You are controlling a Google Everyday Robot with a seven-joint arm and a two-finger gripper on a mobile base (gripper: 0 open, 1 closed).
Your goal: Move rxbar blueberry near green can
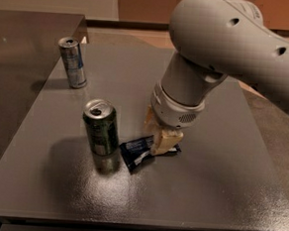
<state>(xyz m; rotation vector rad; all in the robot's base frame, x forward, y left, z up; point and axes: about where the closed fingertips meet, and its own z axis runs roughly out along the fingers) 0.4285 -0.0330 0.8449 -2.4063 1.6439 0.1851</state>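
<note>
The tool [159, 134] is opening over the snack bar [137, 153], which lies just beside the green can [101, 128] to its left.

A rxbar blueberry [134, 152], a small flat dark navy wrapper with pale lettering, lies flat near the middle of the dark bench [203, 191], angled with its left end nearer the front edge. The end effector [160, 138] sits over its right part, hiding it. The green can [101, 128], short, stout and dark green with a silver top and pale label, stands upright just left of the bar.
</note>
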